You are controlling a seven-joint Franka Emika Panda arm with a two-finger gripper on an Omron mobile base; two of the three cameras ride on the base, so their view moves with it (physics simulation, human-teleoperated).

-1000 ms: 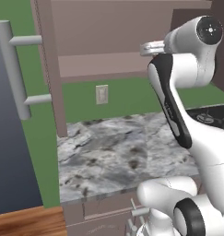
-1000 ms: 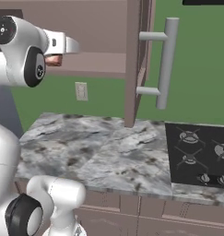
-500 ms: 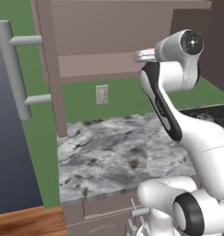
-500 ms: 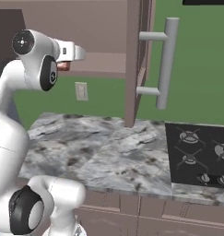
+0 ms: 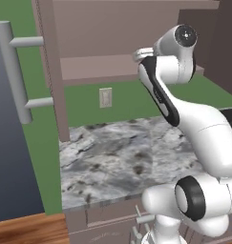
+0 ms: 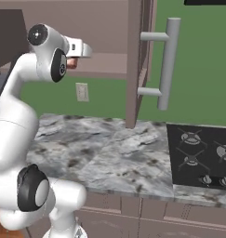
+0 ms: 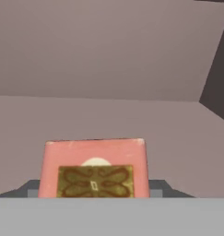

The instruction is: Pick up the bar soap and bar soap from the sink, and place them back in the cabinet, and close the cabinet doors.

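Observation:
A reddish bar soap [image 7: 94,168] with a tan patterned face sits between my fingertips [image 7: 159,187]. My gripper [image 7: 94,189] is shut on it. It hangs just above the lower shelf [image 7: 132,120] inside the mauve-brown cabinet [image 5: 98,66]. From the right, the gripper [image 6: 73,61] reaches into the cabinet [image 6: 105,62] with the soap [image 6: 70,63] showing under the hand. Both cabinet doors stand open: the left one [image 5: 7,143] with its grey bar handle [image 5: 12,71], the right one [image 6: 135,60] with its handle [image 6: 168,60]. The sink is out of view.
A grey marbled counter [image 5: 117,162] lies below the cabinet. The black stovetop [image 6: 198,158] is set into it at the right. A wall outlet [image 5: 105,97] is on the green wall under the shelf. Drawer fronts [image 6: 151,218] run along the counter's front.
The arm has stretched forward and carried the hand with the soap further into the cabinet, over the lower shelf. The doors have not moved.

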